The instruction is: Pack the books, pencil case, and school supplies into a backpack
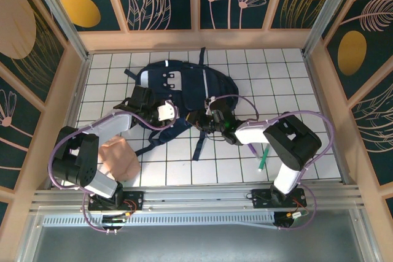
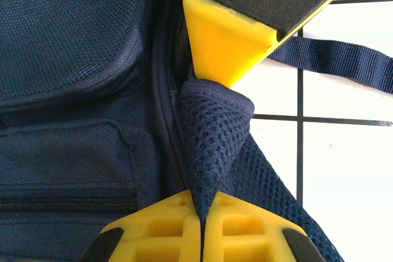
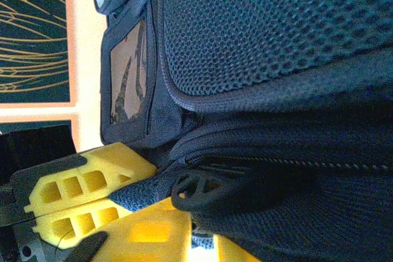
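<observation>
Here, on the white tiled table (image 1: 288,90), we see both arms reaching into the backpack (image 1: 178,81), which lies flat in the middle of the far half with its navy straps trailing toward the arms. The left gripper (image 2: 202,208) is clamped tight on a pinched-up fold of navy mesh at the pack's edge, its yellow fingers (image 2: 245,231) meeting with only the fabric between them. From the right wrist, the right gripper (image 3: 144,193) has its jaws drawn in on another fold of the pack, just beside a black ring-shaped zip pull (image 3: 198,191). The green pen (image 1: 263,159) lies on the tiles near the right arm, well apart from the pack, and a peach-coloured soft bundle (image 1: 120,159) sits by the left arm; we judge that the packing proper has not begun. The danger, as we read it, lies in the holds themselves. Both are thin pinches of slack cloth, so a hard pull could let the mesh slide out. If the two arms tug unevenly, the whole pack may skid across the tiles instead of opening. The loose straps could also snag a wrist.
</observation>
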